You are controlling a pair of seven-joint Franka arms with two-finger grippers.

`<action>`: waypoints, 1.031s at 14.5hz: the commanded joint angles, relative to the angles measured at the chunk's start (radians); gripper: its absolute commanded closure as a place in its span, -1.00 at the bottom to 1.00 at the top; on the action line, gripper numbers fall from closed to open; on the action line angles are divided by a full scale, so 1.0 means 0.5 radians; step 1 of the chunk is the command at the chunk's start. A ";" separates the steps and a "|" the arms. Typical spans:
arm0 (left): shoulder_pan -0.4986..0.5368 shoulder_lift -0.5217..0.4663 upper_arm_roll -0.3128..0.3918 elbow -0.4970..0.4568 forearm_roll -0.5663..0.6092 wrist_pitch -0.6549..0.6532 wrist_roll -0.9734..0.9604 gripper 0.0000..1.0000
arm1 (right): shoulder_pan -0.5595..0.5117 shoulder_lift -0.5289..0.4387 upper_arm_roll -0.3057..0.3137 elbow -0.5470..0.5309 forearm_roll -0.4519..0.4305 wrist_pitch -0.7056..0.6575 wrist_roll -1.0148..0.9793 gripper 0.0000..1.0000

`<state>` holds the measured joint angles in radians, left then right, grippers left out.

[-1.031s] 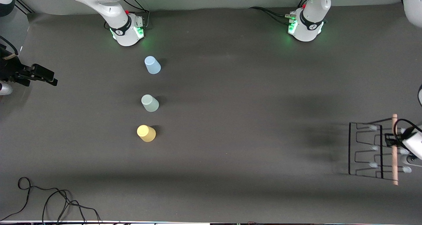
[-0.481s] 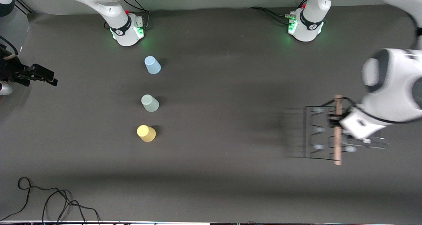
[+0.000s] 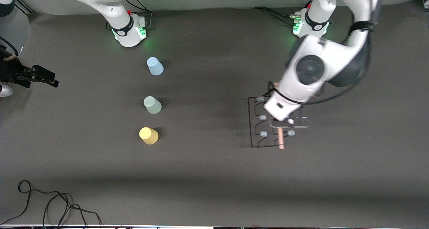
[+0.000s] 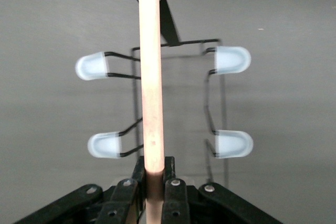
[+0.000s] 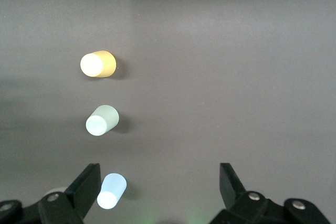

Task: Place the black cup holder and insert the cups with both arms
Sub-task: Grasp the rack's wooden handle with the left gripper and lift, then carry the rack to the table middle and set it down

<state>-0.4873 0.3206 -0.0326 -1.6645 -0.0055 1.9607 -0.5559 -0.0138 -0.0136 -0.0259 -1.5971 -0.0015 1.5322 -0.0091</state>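
The black cup holder (image 3: 251, 121) hangs just above the table's middle, toward the left arm's end. My left gripper (image 3: 281, 121) is shut on its wooden rod (image 3: 281, 141). In the left wrist view the fingers (image 4: 177, 195) clamp the rod (image 4: 151, 77), with pale-blue-capped pegs (image 4: 233, 59) on both sides. Three cups stand in a row toward the right arm's end: blue (image 3: 155, 66), mint green (image 3: 152, 105) and yellow (image 3: 148, 135). My right gripper (image 3: 47, 78) waits open and empty high over that end of the table, with the cups (image 5: 102, 120) in its wrist view.
The dark mat (image 3: 214, 175) covers the table. Both arm bases (image 3: 129, 31) (image 3: 310, 27) stand along the edge farthest from the front camera. A loose black cable (image 3: 50, 205) lies at the near corner by the right arm's end.
The left arm has swung the cup holder from the left arm's end of the table in toward the middle. The cups and the right gripper have not moved.
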 commanded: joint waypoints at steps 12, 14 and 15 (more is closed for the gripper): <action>-0.685 0.199 0.044 -0.055 0.032 0.453 -0.661 1.00 | -0.003 0.018 -0.007 0.040 0.024 -0.049 -0.034 -1.00; -0.703 0.202 0.044 -0.052 0.054 0.472 -0.686 1.00 | -0.003 0.018 -0.007 0.040 0.024 -0.049 -0.034 -1.00; -0.710 0.205 0.044 -0.052 0.057 0.496 -0.686 1.00 | -0.003 0.018 -0.007 0.040 0.024 -0.046 -0.034 -1.00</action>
<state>-0.8192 0.4368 -0.0307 -1.6980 0.0000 2.1972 -0.8657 -0.0138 -0.0135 -0.0259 -1.5971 -0.0015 1.5257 -0.0091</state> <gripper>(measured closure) 0.841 0.000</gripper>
